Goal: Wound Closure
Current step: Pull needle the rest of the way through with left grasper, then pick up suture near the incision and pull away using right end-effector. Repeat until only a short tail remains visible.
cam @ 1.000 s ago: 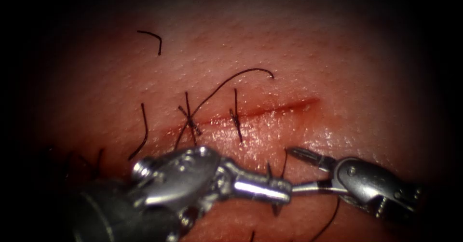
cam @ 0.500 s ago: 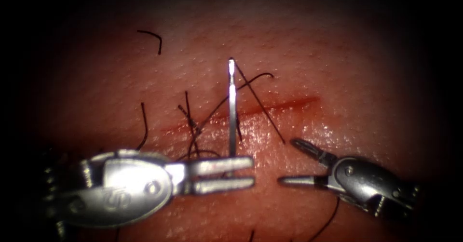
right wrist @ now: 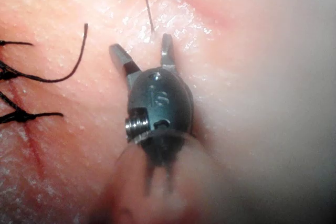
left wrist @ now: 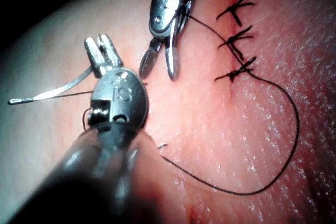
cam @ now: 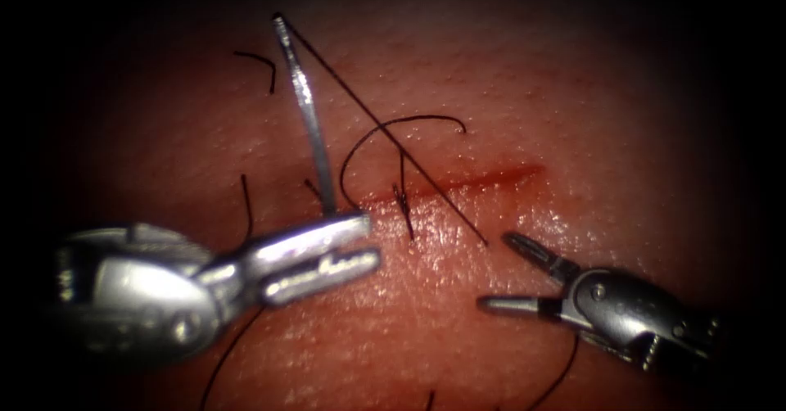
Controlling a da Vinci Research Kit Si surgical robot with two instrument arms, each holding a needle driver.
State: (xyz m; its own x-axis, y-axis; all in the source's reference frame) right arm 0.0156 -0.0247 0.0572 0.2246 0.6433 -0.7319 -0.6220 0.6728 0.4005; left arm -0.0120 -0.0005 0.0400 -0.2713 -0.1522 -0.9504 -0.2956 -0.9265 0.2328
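One needle (cam: 309, 124) is pinched near its tip end by the left tool (cam: 348, 243), clear of the tissue (cam: 573, 116), its length held nearly upright with the thread (cam: 385, 128) end uppermost. Nothing is held by the right tool (cam: 499, 272), its two jaws spread. Three stitches (left wrist: 236, 40) are counted along the cut (cam: 475, 180).

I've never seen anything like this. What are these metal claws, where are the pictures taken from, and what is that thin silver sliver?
Two robot arms practise stitching a cut in pork belly, the tissue. One camera looks down from above; two ride near the arms' wrists. The left gripper is shut on the curved needle near one end, holding it up clear of the tissue, with dark thread trailing from its top. The right gripper is open and holds nothing. Finished stitches cross the cut.
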